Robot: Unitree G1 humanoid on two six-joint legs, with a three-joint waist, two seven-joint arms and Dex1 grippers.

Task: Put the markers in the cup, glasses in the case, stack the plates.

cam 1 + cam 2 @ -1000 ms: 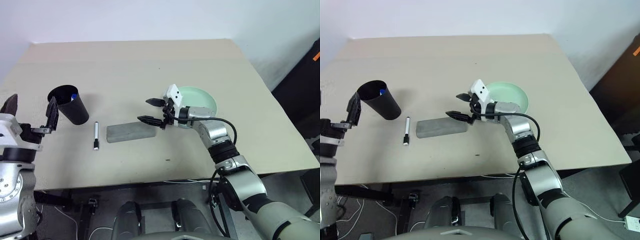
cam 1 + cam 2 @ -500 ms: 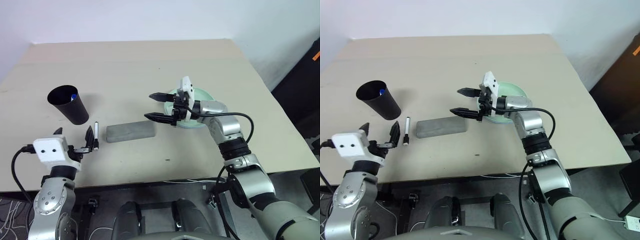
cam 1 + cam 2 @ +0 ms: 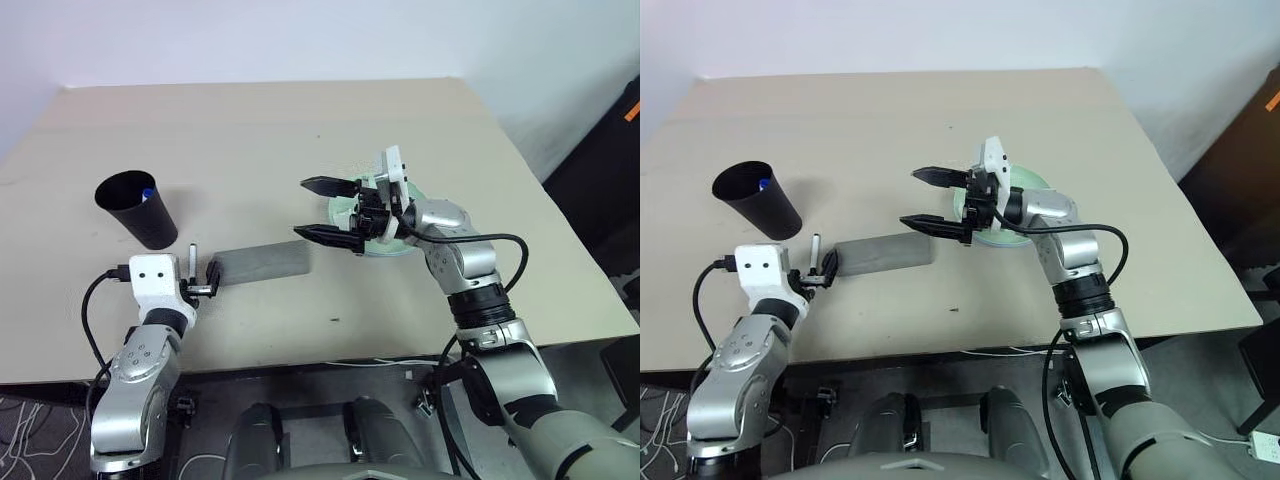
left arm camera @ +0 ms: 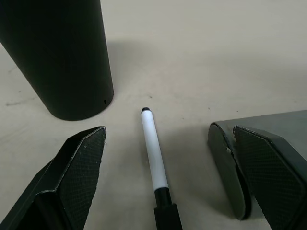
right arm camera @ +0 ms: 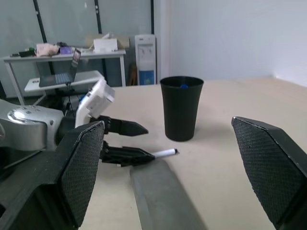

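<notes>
On the near left part of the desk [image 3: 300,130] the left hand [image 3: 199,287] sits low with its two black fingers spread wide, straddling the thin white marker [image 4: 153,154], whose black cap end lies nearest the hand; nothing is gripped. One finger stands on the side toward the black cup [image 3: 135,208], short of it, the other against the end of the grey case [image 3: 262,264], which lies flat just beside the marker. The cup stands upright beyond the marker, with a blue cap [image 3: 148,193] showing inside its rim. Over the middle of the desk the right hand [image 3: 330,210] hangs above the surface, its fingers pointing toward the cup and held wide apart, empty. Behind it rests the mint green plate [image 3: 418,194], partly hidden by the wrist.
</notes>
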